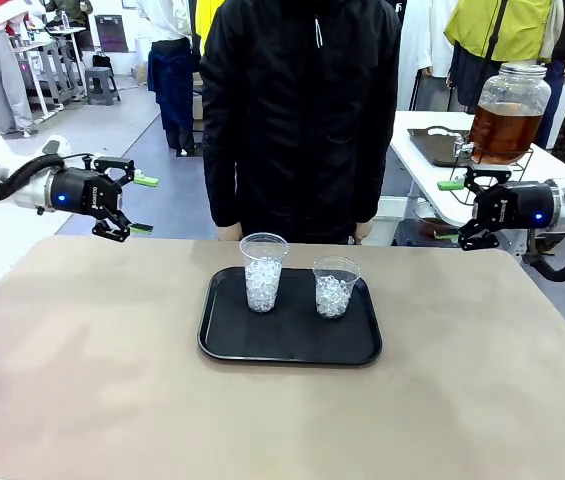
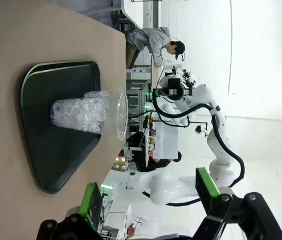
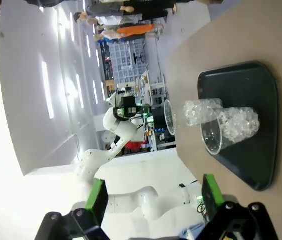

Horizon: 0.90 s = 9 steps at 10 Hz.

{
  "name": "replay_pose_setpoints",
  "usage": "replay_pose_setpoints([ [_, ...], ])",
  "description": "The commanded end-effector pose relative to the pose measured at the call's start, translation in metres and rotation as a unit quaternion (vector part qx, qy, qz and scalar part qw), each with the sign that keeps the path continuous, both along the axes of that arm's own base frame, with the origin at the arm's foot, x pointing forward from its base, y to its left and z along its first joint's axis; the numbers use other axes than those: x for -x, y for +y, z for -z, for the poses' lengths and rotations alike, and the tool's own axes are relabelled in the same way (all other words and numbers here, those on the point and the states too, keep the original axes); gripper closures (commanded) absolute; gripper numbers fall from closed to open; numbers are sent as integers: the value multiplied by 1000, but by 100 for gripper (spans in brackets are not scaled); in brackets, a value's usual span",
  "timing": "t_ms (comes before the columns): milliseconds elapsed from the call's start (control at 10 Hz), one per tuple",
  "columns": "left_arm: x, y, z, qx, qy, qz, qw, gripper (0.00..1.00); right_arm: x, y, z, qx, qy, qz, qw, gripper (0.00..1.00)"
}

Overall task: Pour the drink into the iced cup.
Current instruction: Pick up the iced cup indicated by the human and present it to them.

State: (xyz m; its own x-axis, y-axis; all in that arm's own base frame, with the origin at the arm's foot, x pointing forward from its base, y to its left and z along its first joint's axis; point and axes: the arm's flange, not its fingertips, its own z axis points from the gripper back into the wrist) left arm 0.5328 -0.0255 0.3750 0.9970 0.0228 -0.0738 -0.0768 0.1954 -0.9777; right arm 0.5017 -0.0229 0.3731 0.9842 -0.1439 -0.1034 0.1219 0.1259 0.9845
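Note:
Two clear plastic cups of ice cubes stand on a black tray (image 1: 292, 345) at the table's middle: a taller cup (image 1: 263, 272) on the left and a shorter cup (image 1: 335, 288) on the right. Amber-brown drink (image 1: 502, 132) fills a big glass jar on a white side table at the back right. My left gripper (image 1: 140, 205) hovers open above the table's far left edge. My right gripper (image 1: 459, 212) hovers open at the far right edge. Both are well clear of the cups. The left wrist view has an iced cup (image 2: 81, 114) beyond the open left gripper (image 2: 149, 195). In the right wrist view both cups (image 3: 230, 127) lie beyond the open right gripper (image 3: 153, 196).
A person in a black jacket (image 1: 297, 110) stands at the far edge, right behind the tray, hands low at the table rim. The tan tabletop (image 1: 82, 380) spreads wide around the tray. The white side table (image 1: 432, 175) stands behind my right arm.

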Motion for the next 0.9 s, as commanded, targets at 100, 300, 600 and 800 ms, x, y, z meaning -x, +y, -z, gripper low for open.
replay_pose_setpoints([
  [100,-4,-1,0,11,-8,4,1000,0,-10,-2,-2,-22,1,-35,999,0],
  [300,-3,-2,2,2,1,4,1000,0,-7,0,3,-18,3,-21,1000,0],
  [600,-3,-2,2,2,1,4,1000,0,-7,0,3,-18,3,-21,1000,0],
  [800,-3,-2,2,2,1,4,1000,0,-7,0,3,-18,3,-21,1000,0],
])
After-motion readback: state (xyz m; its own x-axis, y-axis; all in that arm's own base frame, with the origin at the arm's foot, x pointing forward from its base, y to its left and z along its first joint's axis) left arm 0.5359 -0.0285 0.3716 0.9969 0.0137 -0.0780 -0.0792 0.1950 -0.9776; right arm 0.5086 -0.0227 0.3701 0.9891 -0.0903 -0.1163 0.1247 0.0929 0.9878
